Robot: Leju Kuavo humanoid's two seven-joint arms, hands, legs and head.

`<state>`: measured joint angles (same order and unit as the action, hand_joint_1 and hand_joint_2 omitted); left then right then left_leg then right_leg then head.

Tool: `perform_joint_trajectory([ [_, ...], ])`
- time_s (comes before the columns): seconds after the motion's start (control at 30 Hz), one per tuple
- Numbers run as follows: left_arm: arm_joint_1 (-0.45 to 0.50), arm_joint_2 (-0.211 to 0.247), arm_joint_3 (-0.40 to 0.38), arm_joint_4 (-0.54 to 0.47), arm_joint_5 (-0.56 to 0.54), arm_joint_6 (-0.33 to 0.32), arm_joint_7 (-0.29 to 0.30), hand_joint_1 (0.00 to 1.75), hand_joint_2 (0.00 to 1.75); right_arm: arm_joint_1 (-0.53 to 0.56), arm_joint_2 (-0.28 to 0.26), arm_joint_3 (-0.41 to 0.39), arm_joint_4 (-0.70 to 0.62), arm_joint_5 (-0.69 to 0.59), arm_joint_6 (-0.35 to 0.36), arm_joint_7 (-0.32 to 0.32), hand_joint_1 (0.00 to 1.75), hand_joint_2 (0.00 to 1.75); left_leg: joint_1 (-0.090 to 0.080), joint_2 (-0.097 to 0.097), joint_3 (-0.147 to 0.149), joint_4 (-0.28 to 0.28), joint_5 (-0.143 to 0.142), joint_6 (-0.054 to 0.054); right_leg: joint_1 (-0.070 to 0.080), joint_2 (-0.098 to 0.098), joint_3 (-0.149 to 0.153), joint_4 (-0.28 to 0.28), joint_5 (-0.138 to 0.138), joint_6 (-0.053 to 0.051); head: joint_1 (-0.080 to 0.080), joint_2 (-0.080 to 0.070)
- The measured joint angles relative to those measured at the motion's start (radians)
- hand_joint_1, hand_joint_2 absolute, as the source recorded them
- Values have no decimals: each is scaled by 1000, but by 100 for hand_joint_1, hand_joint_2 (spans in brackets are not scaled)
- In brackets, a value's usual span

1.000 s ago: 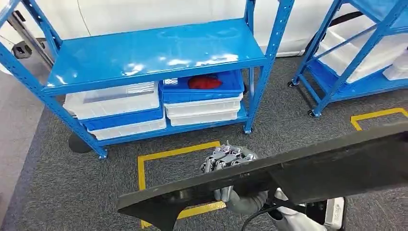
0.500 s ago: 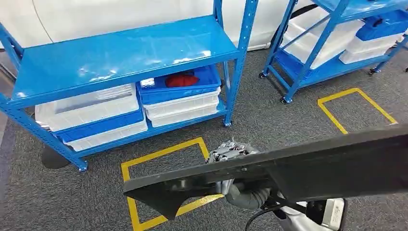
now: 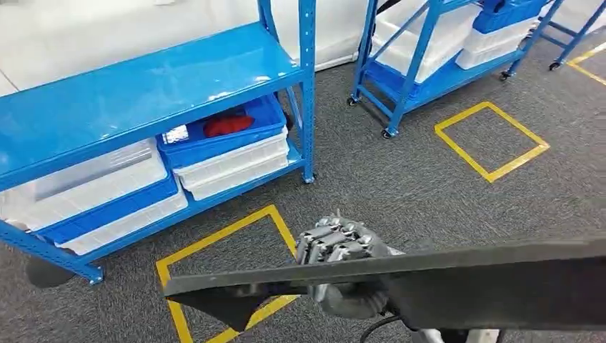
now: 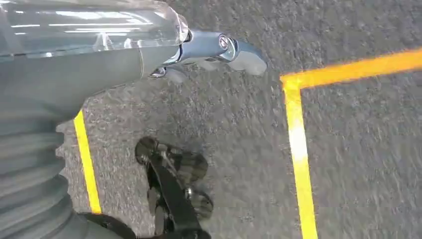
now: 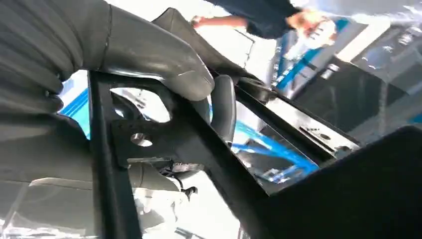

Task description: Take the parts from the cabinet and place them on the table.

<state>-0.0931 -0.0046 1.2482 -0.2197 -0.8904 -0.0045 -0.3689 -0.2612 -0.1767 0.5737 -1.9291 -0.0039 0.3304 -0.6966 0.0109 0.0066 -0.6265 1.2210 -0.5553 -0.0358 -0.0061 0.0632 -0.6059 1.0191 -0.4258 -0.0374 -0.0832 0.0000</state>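
blue rack (image 3: 143,93): at the left of the head view, a bare glossy upper shelf over a lower shelf stacked with bins.
white bins (image 3: 93,179): on the lower shelf at the left, with a blue bin sandwiched between them.
blue bin (image 3: 221,136): on the lower shelf to the right of those, sitting on two white bins, with a red thing (image 3: 227,126) lying inside it.
yellow floor square (image 3: 229,279): taped on the grey carpet in front of the rack, partly hidden by the black part.
black part (image 3: 443,279): a long flat dark panel with a pointed end, stretched across the lower head view from near the yellow square to the right edge; in the right wrist view its black frame has a round hole.
right hand (image 3: 336,246): just behind the top edge of the black part, fingers curled over it and clamped on it; in the right wrist view (image 5: 164,69) the grey thumb and a darker finger wrap the frame.
left hand (image 4: 219,50): hangs above the carpet near a yellow tape line, holding nothing; whether its fingers are spread or curled, i cannot tell.
second blue rack (image 3: 443,50): at the upper right on castors, carrying white and blue bins.
second yellow square (image 3: 492,139): on the carpet in front of that rack.
person (image 5: 263,15): in a dark top, seen blurred in the right wrist view beyond the part.
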Motion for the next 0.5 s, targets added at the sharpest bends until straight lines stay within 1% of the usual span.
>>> perform_joint_trajectory([
  [0.03, -2, 1, 0, 0, -1, -7, -3, 0, 175, 0, 5, 8, 0, 18, -8, 0, 175, 175, 0, -13, 44, -98, 51, 4, 0, 12, 0, 3, -1, 2, 0, 0],
  [0.07, -1, 2, 0, 0, -1, -13, -4, 0, 175, 0, 7, 13, 0, 29, -16, 0, 175, 175, 1, -61, 83, -190, 85, 11, -1, 21, -2, 4, -1, 4, 0, 0],
  [0.1, 0, 2, 0, 0, -2, -18, -5, 0, 175, -2, 9, 15, 1, 40, -22, 0, 175, 175, 5, -106, 89, -215, 74, 18, 5, 32, -9, 10, 2, 13, 0, 0],
  [0.13, 1, 2, 0, 0, -3, -21, -7, 0, 175, -2, 11, 19, 1, 48, -26, 0, 175, 175, 2, -95, 90, -215, 74, 18, -2, 43, -15, 9, 7, 20, 0, 0],
  [0.17, 3, 2, 0, 0, -6, -25, -11, 0, 175, -1, 12, 23, 2, 53, -28, 1, 175, 175, -2, -86, 90, -215, 75, 22, -7, 55, -20, 7, 11, 27, 0, 0],
  [0.2, 2, 3, 0, 0, -7, -29, -14, 0, 175, 1, 12, 28, 2, 58, -28, 1, 175, 175, -4, -76, 90, -216, 77, 28, -9, 66, -21, 1, 16, 35, 0, 0],
  [0.23, -1, 2, 0, 0, -8, -29, -19, 0, 175, 2, 12, 30, 3, 58, -28, 1, 175, 175, 0, -64, 92, -226, 85, 36, -4, 79, -22, -3, 22, 44, 0, 0],
  [0.27, -5, 0, 0, 0, -8, -31, -26, 0, 175, 1, 12, 31, 6, 57, -29, 1, 175, 175, 7, -44, 96, -238, 94, 44, -2, 42, -29, 15, 7, 44, 0, 0],
  [0.3, -5, -1, -1, 0, -9, -34, -31, 0, 175, -8, 12, 31, 12, 55, -29, 0, 175, 175, 7, -34, 96, -240, 96, 51, 2, -2, -48, 55, -25, 46, 0, 0],
  [0.33, -2, -1, -1, 0, -11, -37, -33, 0, 175, -22, 13, 31, 25, 47, -29, 0, 175, 175, 4, -18, 94, -240, 97, 54, 0, -30, -83, 130, -68, 49, 0, 0],
  [0.37, 1, -1, -1, 0, -13, -40, -34, 0, 175, -35, 15, 31, 49, 38, -28, 0, 175, 175, 1, -3, 93, -239, 97, 54, -2, -44, -118, 207, -104, 52, 0, 0],
  [0.4, 2, -1, -1, 0, -17, -40, -33, 0, 175, -45, 16, 30, 70, 34, -27, 0, 175, 175, -1, 12, 92, -239, 97, 54, -4, -53, -149, 274, -128, 53, 0, 0],
  [0.43, 1, -1, -1, 0, -17, -40, -31, 0, 175, -50, 17, 28, 88, 32, -24, 0, 175, 175, -1, 26, 89, -237, 97, 54, -6, -57, -165, 311, -132, 54, 0, 0],
  [0.47, 0, -1, -1, 0, -18, -39, -26, 0, 175, -51, 19, 25, 100, 30, -21, 0, 175, 175, -2, 37, 87, -234, 96, 54, -7, -60, -155, 300, -118, 55, 0, 0],
  [0.5, -1, -1, -1, 0, -18, -37, -23, 0, 175, -51, 24, 21, 113, 27, -20, 0, 175, 175, -2, 48, 86, -233, 95, 52, -7, -64, -124, 247, -86, 53, 0, 0],
])
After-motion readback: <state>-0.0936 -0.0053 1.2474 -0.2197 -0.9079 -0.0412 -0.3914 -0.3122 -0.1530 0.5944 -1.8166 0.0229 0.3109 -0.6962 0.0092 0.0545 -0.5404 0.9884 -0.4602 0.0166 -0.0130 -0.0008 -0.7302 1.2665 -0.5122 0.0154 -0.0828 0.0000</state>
